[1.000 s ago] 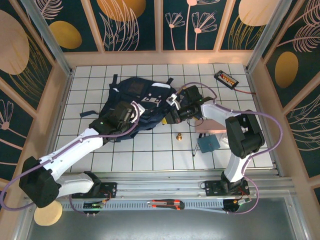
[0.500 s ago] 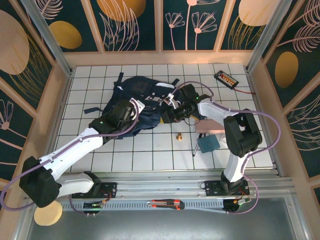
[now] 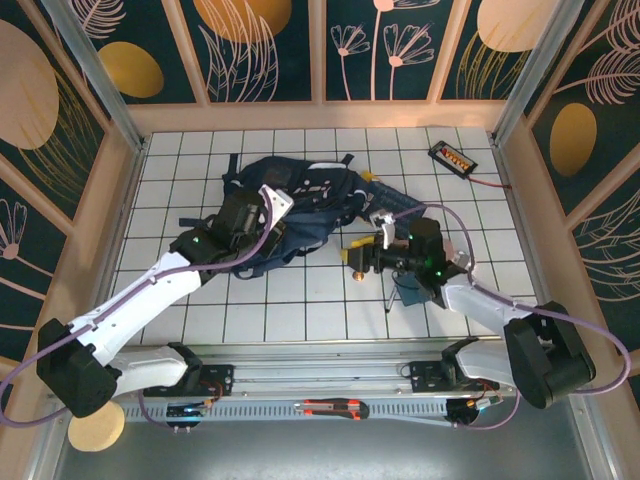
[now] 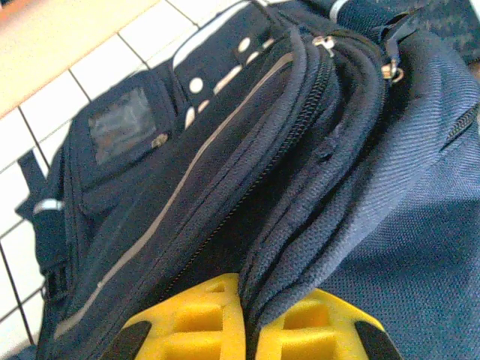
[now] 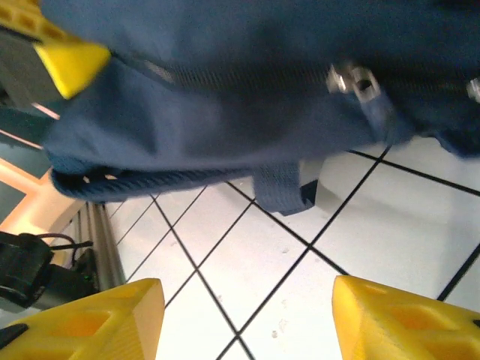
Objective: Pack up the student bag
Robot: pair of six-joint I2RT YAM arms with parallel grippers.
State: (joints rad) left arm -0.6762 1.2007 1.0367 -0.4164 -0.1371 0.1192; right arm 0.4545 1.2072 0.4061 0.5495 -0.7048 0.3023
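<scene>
- Your right hand (image 5: 244, 300) has released the large dark navy fabric backpack (image 3: 310, 200) and pulled back, wide and empty.
- Your left hand (image 4: 251, 319) stays clamped on its fabric; fetching an item likely follows.

Bright, even overhead light throws soft shadows on the white tiled tabletop (image 3: 300, 300); close up, the dark navy fabric backpack (image 5: 225, 90) blurs.

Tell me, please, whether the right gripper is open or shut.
Open: the right gripper has its yellow fingers wide apart above the tiled table, with nothing between them.
</scene>
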